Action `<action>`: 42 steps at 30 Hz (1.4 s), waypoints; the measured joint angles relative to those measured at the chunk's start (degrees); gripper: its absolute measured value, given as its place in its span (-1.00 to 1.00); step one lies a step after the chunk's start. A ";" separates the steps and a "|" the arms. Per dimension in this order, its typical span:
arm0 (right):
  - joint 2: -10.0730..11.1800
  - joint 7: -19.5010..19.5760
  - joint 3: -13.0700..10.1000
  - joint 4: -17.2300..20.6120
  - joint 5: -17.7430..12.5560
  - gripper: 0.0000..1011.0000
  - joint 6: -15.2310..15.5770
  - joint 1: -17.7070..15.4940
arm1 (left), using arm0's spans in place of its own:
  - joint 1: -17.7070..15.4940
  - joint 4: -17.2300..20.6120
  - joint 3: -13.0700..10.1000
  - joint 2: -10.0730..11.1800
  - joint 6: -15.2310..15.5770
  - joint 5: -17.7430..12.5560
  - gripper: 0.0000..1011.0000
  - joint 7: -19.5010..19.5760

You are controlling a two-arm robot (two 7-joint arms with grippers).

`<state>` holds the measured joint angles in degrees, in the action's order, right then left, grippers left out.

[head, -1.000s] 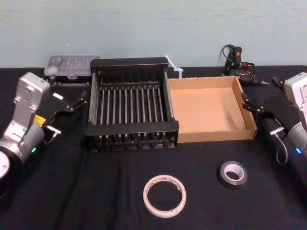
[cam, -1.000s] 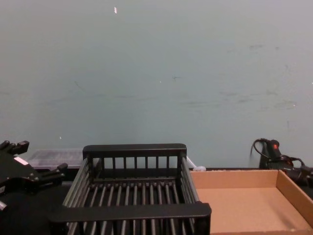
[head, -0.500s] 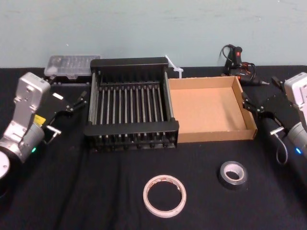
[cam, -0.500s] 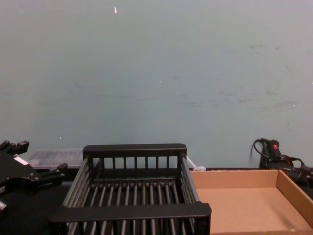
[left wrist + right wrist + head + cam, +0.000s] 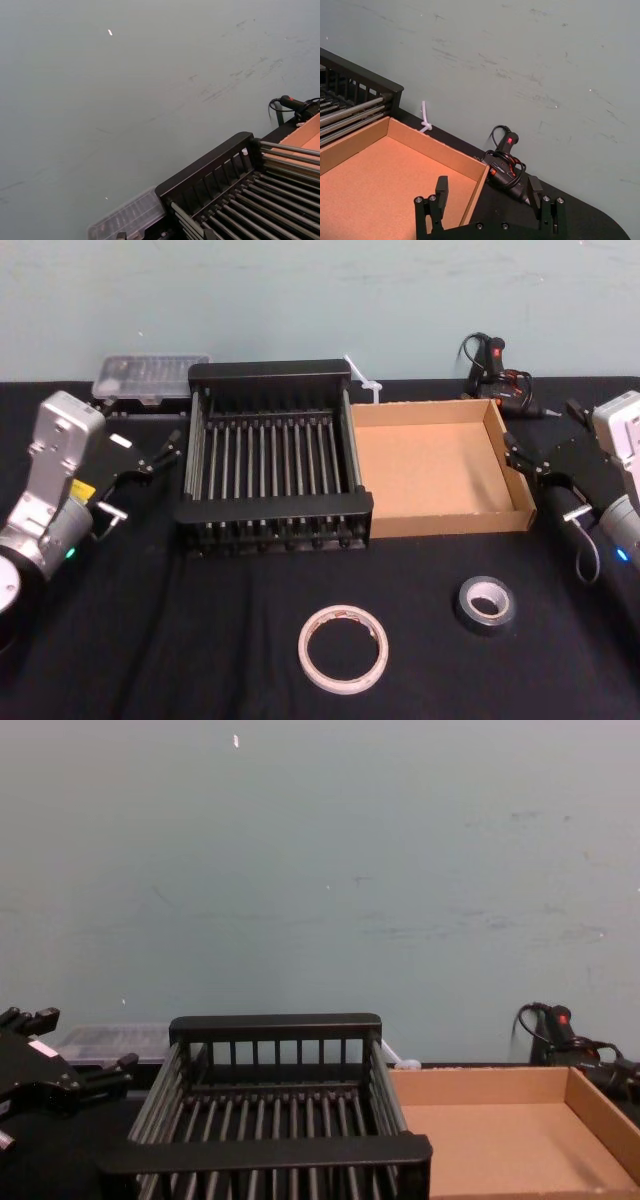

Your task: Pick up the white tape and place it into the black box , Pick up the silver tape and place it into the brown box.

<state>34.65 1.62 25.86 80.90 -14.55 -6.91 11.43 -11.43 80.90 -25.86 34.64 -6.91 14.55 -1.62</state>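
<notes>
Black cloth on the table (image 5: 150, 640), with a black box (image 5: 272, 372) at the back centre, slatted and holding nothing. Just right of it and touching, a brown box (image 5: 500, 450), shallow cardboard, also bare inside. Nearer the front, well apart from both: a white tape (image 5: 343, 648) lying flat below the black box, and a silver tape (image 5: 485, 603) lying flat to its right, below the brown box. Left gripper (image 5: 148, 452) hovering just left of the black box, fingers spread, grasping nothing. Right gripper (image 5: 487, 192) hanging by the right wall of the brown box, fingers parted and bare. Behind, a clear plastic case (image 5: 150, 375) at the left and a black glue gun (image 5: 505, 160) with its cable beyond the brown box.
</notes>
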 joint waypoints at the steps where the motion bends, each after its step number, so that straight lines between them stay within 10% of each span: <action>1: -0.01 -0.02 -0.06 0.03 0.00 0.98 0.01 -0.04 | 0.00 0.00 0.00 0.00 0.00 0.00 0.98 0.00; 42: 6.19 -6.44 -12.11 24.81 -9.16 0.98 11.15 -20.59 | 0.00 0.00 0.00 0.00 0.00 0.00 0.98 0.00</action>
<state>40.84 -4.81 13.75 105.71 -23.71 4.25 -9.16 -11.43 80.90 -25.86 34.64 -6.91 14.55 -1.62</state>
